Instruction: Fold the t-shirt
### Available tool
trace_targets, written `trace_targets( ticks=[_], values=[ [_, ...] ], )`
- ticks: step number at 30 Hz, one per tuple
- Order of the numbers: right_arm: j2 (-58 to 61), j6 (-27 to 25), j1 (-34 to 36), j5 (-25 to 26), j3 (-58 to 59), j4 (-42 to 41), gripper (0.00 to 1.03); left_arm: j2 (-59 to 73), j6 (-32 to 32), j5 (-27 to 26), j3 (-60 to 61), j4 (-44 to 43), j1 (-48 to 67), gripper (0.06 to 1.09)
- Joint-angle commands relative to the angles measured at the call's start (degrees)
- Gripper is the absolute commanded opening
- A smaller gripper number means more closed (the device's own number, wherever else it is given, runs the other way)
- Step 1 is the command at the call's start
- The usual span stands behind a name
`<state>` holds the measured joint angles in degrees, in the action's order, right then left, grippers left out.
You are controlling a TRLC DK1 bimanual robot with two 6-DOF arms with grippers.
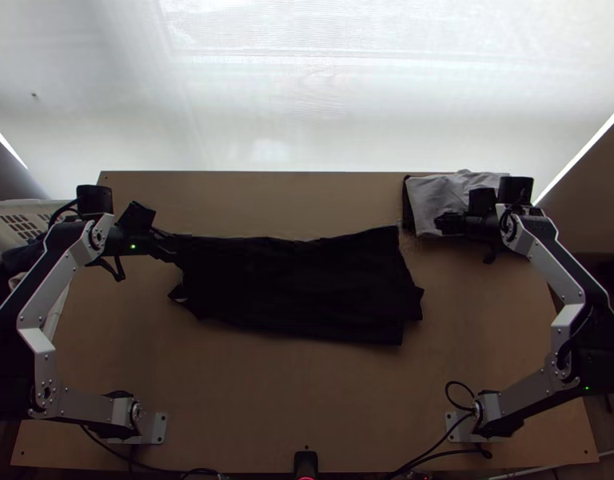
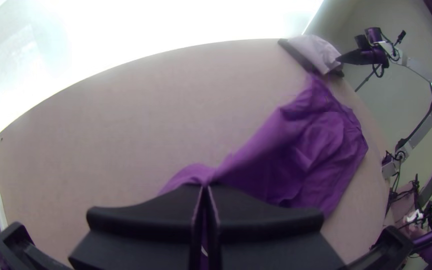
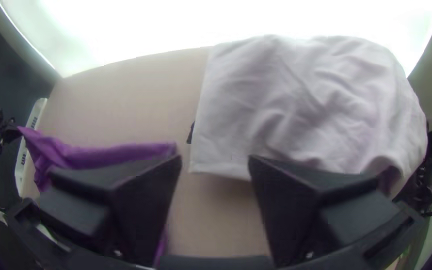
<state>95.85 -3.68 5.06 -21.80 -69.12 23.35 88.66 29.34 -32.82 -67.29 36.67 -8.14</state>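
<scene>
Top view: t-shirt (image 1: 291, 280), long axis sideways; left fingers (image 1: 177, 250) pinch corner; right fingers (image 1: 440, 223) parted wide, empty.

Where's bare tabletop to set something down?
The table is bare between t-shirt and near edge, and in the strip beyond the shirt. Crowded: far right, grey cloth with right arm over it; left, left arm gripping shirt.

light wooden table (image 1: 291, 400), pretty plain top | dark t-shirt (image 1: 299, 288) sprawled across the middle in a wide, kinda wrinkly band | pale grey cloth (image 1: 435, 200) over at the far right corner, some dark fabric (image 1: 406, 206) poking out from under it | arm base plates (image 1: 157, 429) (image 1: 459, 429) sitting near the close corners, fwiw
</scene>
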Motion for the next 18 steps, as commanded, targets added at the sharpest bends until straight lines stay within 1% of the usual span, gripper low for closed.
trace_targets(
  ticks=[1,3,4,6,7,9,10,12,14,18],
  values=[
    [-6.4,3.9,1.7,0.3,2.2,-0.3,0.99,-1.3,-0.5,0.0,1.2,-0.1,0.6,0.09],
    [-10.2,5.1,2.1,0.2,3.1,2.9,0.99,-2.2,-0.6,0.0,1.8,-0.1,0.8,0.09],
    [-12.1,6.6,2.3,0.1,3.9,5.1,0.99,-2.4,-0.7,0.0,1.8,0.0,0.8,0.09],
    [-15.2,9.3,2.1,-1.2,6.9,9.3,0.99,-2.6,-1.0,0.0,1.9,0.0,0.9,0.09],
    [-16.2,9.6,1.5,-1.7,8.7,10.7,0.99,-2.6,-1.0,0.0,2.0,0.0,0.9,0.09],
    [-17.0,10.1,-0.5,-1.8,12.3,12.2,0.98,-2.5,-1.0,-0.1,2.2,0.0,1.0,0.09],
    [-17.0,11.2,-0.8,-2.3,13.8,12.3,0.97,-2.5,-1.0,0.0,2.3,0.0,1.2,0.09],
    [-16.5,13.4,-2.5,-4.2,15.9,13.3,0.93,-2.6,-1.1,0.0,2.5,-0.1,1.5,0.09],
    [-16.0,16.1,-5.1,-5.4,16.9,13.8,0.93,-2.8,-1.4,0.0,2.7,-0.1,1.8,0.09],
    [-14.2,17.6,-11.8,-7.2,17.5,14.5,0.93,-3.0,-1.5,0.0,3.6,-0.3,2.1,0.09]
  ],
)
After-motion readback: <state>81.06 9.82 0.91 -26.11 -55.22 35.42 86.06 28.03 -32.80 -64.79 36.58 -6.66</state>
